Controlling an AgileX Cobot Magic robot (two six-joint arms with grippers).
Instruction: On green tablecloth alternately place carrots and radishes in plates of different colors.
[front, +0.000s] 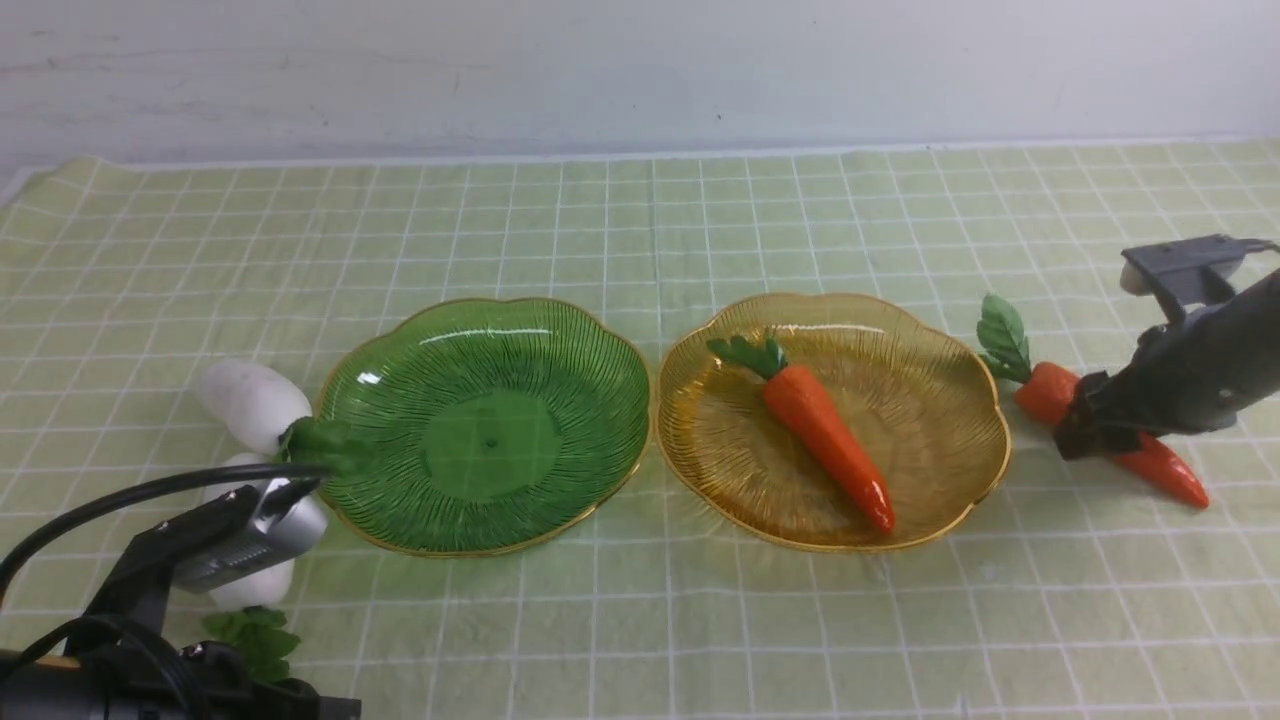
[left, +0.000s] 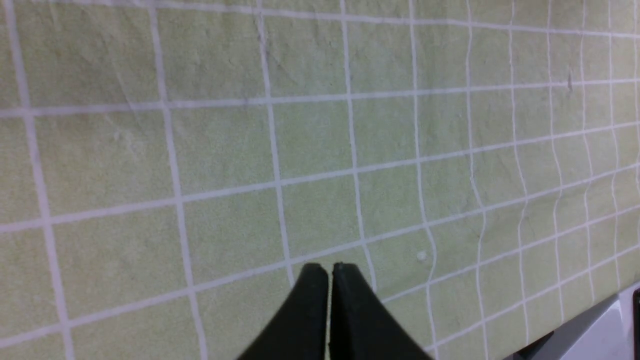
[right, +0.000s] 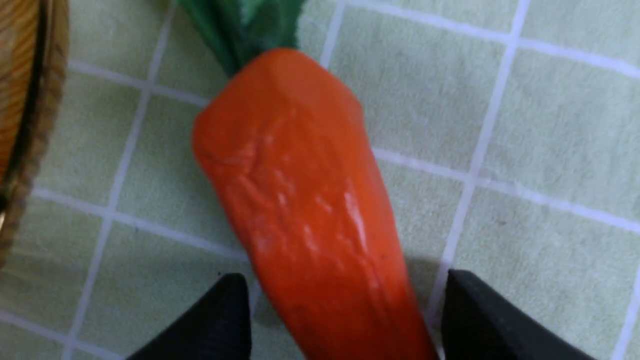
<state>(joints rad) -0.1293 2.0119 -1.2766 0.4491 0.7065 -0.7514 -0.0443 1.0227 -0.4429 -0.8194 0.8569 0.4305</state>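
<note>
Right of the amber plate (front: 930, 420), right gripper (right: 345, 277) straddles the carrot (right: 300, 200), jaws parted, gripping nothing. Glossy, likely slippery: take its thick middle. Left gripper (left: 329, 270) closed, empty.

Referenced to the yellow plate (front: 935, 395): cloth (front: 640, 220) runs open beyond and before it, a carrot (front: 825, 430) lies across its bowl, the green plate (front: 480, 440) adjoins its left rim with radishes (front: 250, 400) and the left arm (front: 225, 545) farther left, and a second carrot (right: 300, 200), between the parted jaws of the right gripper (right: 345, 300), blocks its right.
</note>
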